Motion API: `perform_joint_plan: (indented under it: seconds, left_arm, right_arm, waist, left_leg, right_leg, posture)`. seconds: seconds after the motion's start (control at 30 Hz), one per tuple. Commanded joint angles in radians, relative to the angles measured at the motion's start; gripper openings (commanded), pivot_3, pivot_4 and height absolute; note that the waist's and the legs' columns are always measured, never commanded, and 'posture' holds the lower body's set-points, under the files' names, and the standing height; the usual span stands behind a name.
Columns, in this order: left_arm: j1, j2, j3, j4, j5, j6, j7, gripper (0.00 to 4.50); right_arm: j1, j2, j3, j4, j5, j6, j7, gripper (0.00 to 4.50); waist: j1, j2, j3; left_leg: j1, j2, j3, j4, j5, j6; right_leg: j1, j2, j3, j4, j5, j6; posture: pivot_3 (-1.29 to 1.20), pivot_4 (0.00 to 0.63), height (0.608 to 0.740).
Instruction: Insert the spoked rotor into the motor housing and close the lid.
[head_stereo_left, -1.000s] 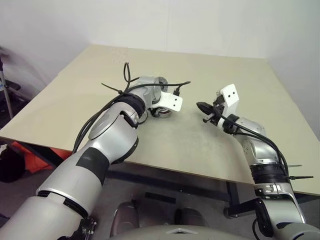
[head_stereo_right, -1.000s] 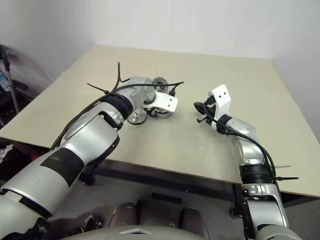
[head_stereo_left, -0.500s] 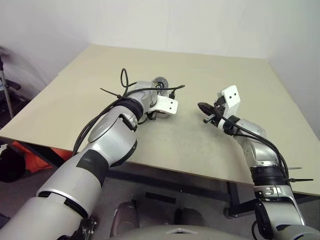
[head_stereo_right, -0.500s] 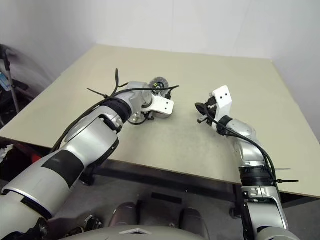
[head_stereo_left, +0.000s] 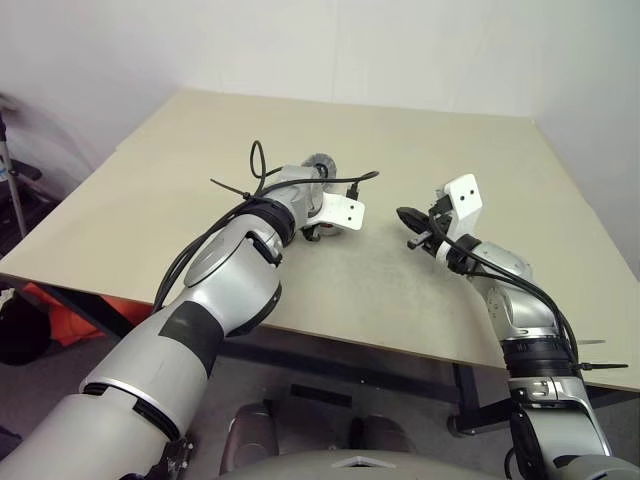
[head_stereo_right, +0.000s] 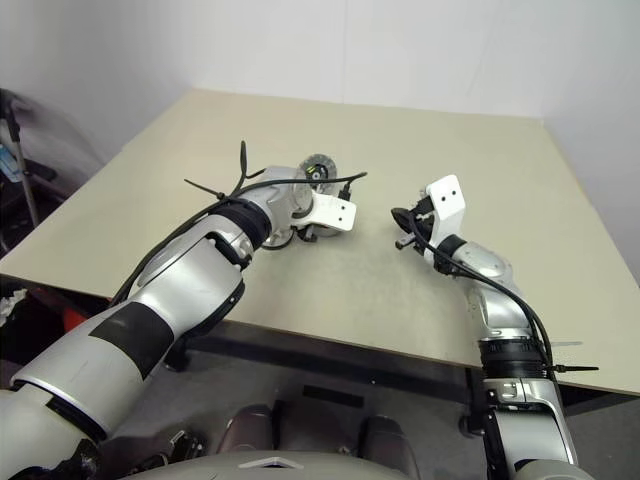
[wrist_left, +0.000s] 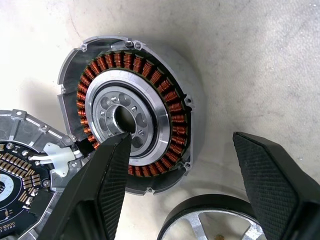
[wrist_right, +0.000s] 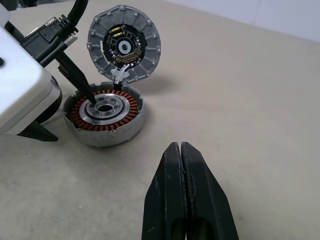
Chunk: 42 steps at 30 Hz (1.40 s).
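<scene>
Nearest the robot, the right gripper hangs above bare table with its two fingers pressed flat together and nothing between them; it sits well apart from the parts, and my guess is that it is parked there so as not to crowd the other arm.

Further out, the left gripper points steeply down over the housing. Its jaws stand wide open and hold nothing. One finger reaches over the inner ring and coppery windings, while the other stays outside the rim, so the open span straddles one wall of the housing. That looks like a hand either lining up over the well or backing off it (I cannot tell which).

The rotor lies flat on the table just beside the housing, under the gripper, and is not yet in the well, which shows only its bright central ring. So I judge that insertion is still to be done.

Farthest away, the lid stands tilted up at the far edge of the housing, joined by a pale connector, its circuit face turned this way. Propped open like that it leaves the well free from above.
</scene>
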Motion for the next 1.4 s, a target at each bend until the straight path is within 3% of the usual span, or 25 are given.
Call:
perform_joint_plan:
  seconds: [0.03, 0.17, 0.37, 0.4, 0.47, 0.63, 1.03, 1.4]
  left_arm:
    - [-0.008, 0.012, -0.001, -0.007, 0.01, -0.009, -0.015, 3.47]
    - [-0.006, 0.013, -0.003, -0.007, 0.014, -0.011, -0.019, 2.22]
    - [-0.001, 0.017, -0.01, -0.008, 0.02, -0.02, -0.029, 2.22]
    - [0.0, 0.017, -0.011, -0.008, 0.02, -0.02, -0.029, 2.05]
    - [0.0, 0.017, -0.01, -0.008, 0.02, -0.022, -0.034, 1.63]
    - [0.003, 0.019, -0.013, -0.009, 0.024, -0.025, -0.036, 0.1]
    - [0.002, 0.016, -0.006, -0.012, 0.024, -0.036, -0.032, 0.1]
    - [-0.035, -0.06, 0.081, -0.041, -0.073, -0.072, -0.198, 0.1]
  right_arm:
    - [-0.015, -0.003, -0.032, -0.047, 0.016, -0.015, -0.009, 0.0]
    - [-0.021, -0.002, -0.032, -0.041, 0.013, -0.018, -0.011, 0.0]
    - [-0.026, -0.002, -0.032, -0.035, 0.012, -0.02, -0.013, 0.0]
    - [-0.026, -0.003, -0.032, -0.034, 0.013, -0.021, -0.014, 0.0]
    - [-0.027, -0.003, -0.032, -0.034, 0.013, -0.021, -0.017, 0.0]
    - [-0.027, -0.003, -0.033, -0.034, 0.012, -0.022, -0.022, 0.0]
    - [-0.028, -0.005, -0.033, -0.03, 0.009, -0.023, -0.027, 0.0]
    - [-0.039, -0.002, -0.023, -0.014, 0.001, -0.029, -0.021, 0.0]
  waist:
    - [0.0, 0.0, 0.0]
    - [0.0, 0.0, 0.0]
    - [0.0, 0.0, 0.0]
    - [0.0, 0.0, 0.0]
    - [-0.001, 0.0, 0.0]
    - [-0.001, 0.001, 0.0]
    - [-0.002, 0.001, 0.001]
    - [0.005, 0.001, 0.001]
  left_leg:
    - [0.0, 0.0, 0.0, 0.0, 0.0, 0.0]
    - [0.0, 0.0, 0.0, 0.0, 0.0, 0.0]
    - [0.0, 0.0, 0.0, 0.0, 0.0, 0.0]
    - [0.0, 0.0, 0.0, 0.0, 0.0, 0.0]
    - [0.0, 0.0, 0.0, 0.0, 0.0, 0.0]
    - [0.002, 0.0, 0.0, -0.001, 0.0, 0.0]
    - [0.002, 0.0, 0.0, -0.002, -0.001, 0.001]
    - [-0.001, 0.0, 0.0, -0.003, -0.001, 0.002]
  right_leg:
    - [0.0, 0.0, 0.0, 0.0, 0.0, 0.0]
    - [0.0, 0.0, 0.0, 0.0, 0.0, 0.0]
    - [0.0, 0.0, 0.0, 0.0, 0.0, 0.0]
    - [0.0, 0.0, 0.0, 0.0, 0.0, 0.0]
    - [0.0, 0.0, 0.0, 0.0, 0.0, 0.0]
    - [0.002, -0.001, 0.0, -0.001, 0.0, 0.0]
    - [0.002, -0.001, 0.0, -0.001, 0.0, 0.0]
    - [0.001, -0.002, -0.001, -0.003, 0.0, 0.0]
  posture:
    - [0.0, 0.0, 0.74]
    - [0.0, 0.0, 0.74]
    - [0.0, 0.0, 0.74]
    - [0.0, 0.0, 0.74]
    - [0.0, 0.0, 0.74]
    - [0.0, 0.0, 0.74]
    - [0.0, 0.0, 0.74]
    - [0.0, 0.0, 0.74]
